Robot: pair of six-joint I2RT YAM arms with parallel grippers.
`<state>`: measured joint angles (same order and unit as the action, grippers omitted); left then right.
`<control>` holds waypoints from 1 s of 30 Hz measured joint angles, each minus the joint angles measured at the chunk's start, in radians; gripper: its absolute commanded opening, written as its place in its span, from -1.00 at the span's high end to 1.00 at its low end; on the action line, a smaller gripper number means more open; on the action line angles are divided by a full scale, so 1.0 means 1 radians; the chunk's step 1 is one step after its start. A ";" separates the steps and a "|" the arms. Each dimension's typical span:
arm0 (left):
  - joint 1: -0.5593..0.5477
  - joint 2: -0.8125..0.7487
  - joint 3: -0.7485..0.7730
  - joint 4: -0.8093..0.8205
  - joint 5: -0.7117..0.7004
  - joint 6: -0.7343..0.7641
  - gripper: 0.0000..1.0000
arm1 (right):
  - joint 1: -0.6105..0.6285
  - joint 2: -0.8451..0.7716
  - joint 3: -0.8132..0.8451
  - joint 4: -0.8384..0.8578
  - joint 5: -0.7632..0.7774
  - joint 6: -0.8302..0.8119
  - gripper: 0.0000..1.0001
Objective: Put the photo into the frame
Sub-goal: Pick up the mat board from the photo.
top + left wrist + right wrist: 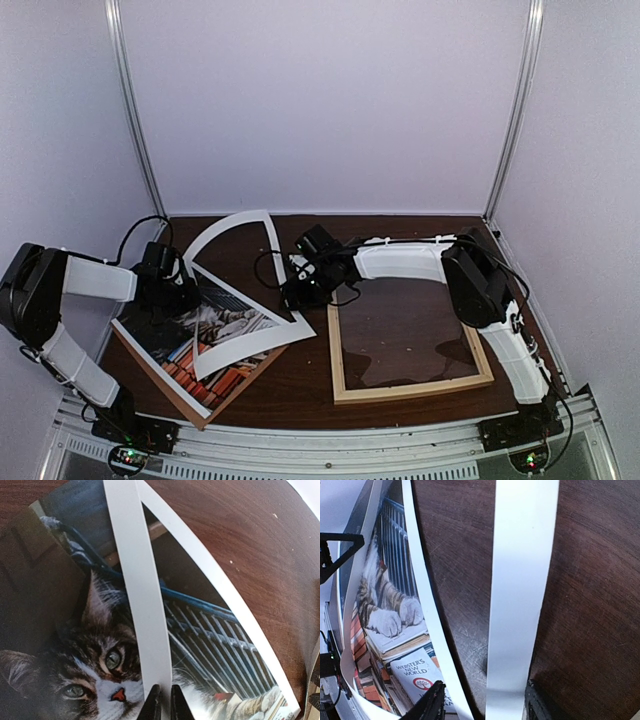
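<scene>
The photo (pixel 222 328), a tabby cat on stacked books, lies face up at the left on a brown backing board (pixel 238 383). Over it arches a bent white mat border (pixel 235 228), raised off the print. My left gripper (pixel 178 292) is at the mat's left side. In the left wrist view its jaws (pixel 165 702) are shut on a mat strip (pixel 140 605) above the cat's face (pixel 95 655). My right gripper (pixel 296 290) is at the mat's right side. It stands open (pixel 482 702), astride another mat strip (pixel 520 580) without pinching it. The light wooden frame (pixel 405 388) lies flat at the right.
Dark wooden table (pixel 240 545) under everything. Glass shows inside the frame's rails. White booth walls close in at the back and both sides. The right arm (pixel 480 285) reaches across behind the frame. The backing board's corner lies near the table's front edge.
</scene>
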<state>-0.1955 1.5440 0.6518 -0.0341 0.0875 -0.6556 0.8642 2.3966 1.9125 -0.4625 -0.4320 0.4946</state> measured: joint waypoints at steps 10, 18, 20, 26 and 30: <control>-0.001 0.000 0.002 0.004 0.003 0.016 0.99 | 0.005 -0.001 0.025 -0.051 0.040 -0.041 -0.30; -0.001 -0.001 0.002 0.004 0.003 0.022 1.00 | 0.004 -0.009 0.034 -0.104 0.099 -0.070 -0.36; -0.001 -0.002 0.002 0.003 0.003 0.022 1.00 | 0.003 -0.014 0.034 -0.121 0.114 -0.072 -0.36; -0.001 -0.006 0.001 -0.003 0.002 0.022 1.00 | -0.006 -0.019 0.028 -0.132 0.121 -0.066 -0.32; -0.001 -0.006 0.001 -0.004 0.002 0.022 1.00 | -0.014 -0.035 -0.008 -0.093 0.085 -0.043 -0.26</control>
<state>-0.1963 1.5375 0.6529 -0.0380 0.0898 -0.6338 0.8505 2.3619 1.9045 -0.5560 -0.3466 0.4515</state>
